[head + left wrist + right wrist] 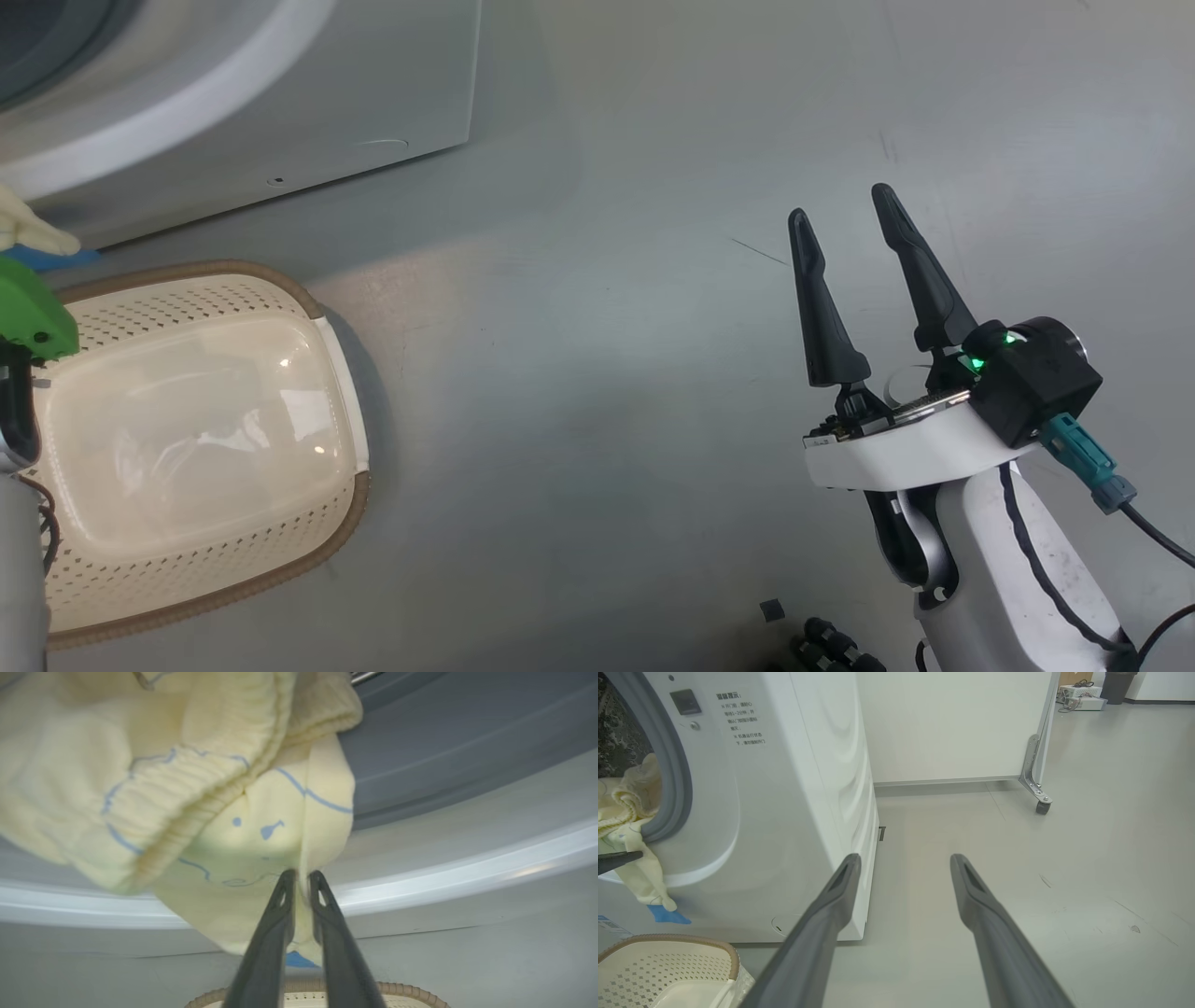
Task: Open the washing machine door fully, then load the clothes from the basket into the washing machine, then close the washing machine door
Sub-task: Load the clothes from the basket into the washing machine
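My left pincer (302, 877) pinches a fold of the pale yellow soft garment with blue cuff (196, 779) that droops over the lip of the big white front-loading washing machine (784, 812), likely to tuck it inside, while my right pincer (840, 205) waits spread wide.

Smooth pale grey floor (1087, 826) with faint scuffs, white partition panel (952, 723) on a metal caster (1042, 808), dark bin (1116, 686) far behind

Lab: wheeled partition (952, 728), grey floor (1087, 849), washing machine (794, 793)
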Motion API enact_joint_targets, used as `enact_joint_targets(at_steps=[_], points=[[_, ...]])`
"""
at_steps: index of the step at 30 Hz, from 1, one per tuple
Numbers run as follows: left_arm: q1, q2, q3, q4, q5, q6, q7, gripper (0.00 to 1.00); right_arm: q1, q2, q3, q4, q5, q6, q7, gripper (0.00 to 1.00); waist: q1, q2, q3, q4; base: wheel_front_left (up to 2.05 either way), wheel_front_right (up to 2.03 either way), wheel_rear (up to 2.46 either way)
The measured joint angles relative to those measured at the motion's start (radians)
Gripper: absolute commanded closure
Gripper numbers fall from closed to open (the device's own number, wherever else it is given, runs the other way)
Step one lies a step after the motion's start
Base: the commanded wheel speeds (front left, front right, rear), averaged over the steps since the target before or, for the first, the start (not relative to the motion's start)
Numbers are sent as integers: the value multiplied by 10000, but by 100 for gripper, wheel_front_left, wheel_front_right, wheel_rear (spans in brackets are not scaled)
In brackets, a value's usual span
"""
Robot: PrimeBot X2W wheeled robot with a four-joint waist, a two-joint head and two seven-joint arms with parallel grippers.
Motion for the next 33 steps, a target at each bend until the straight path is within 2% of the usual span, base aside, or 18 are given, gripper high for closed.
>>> enact_joint_targets(at_steps=[11,19,28,33], points=[[-84,25,-81,464,-33,-29,-288,100,-2,8,-79,4,19,-96,0,0,0,0,-52,116,0,0,0],[-128,100,-433,13,88,-380,-633,100,0,8,-288,0,-111,-182,0,0,0,0,-116,483,0,0,0],[-499,917,-617,-1018,556,-591,-673,100,7,6,-213,2,-153,-180,0,0,0,0,-197,784,0,0,0],[-886,1653,-593,-1227,671,-842,-27,100,-3,6,142,-29,-109,-123,0,0,0,0,-130,684,0,0,0]])
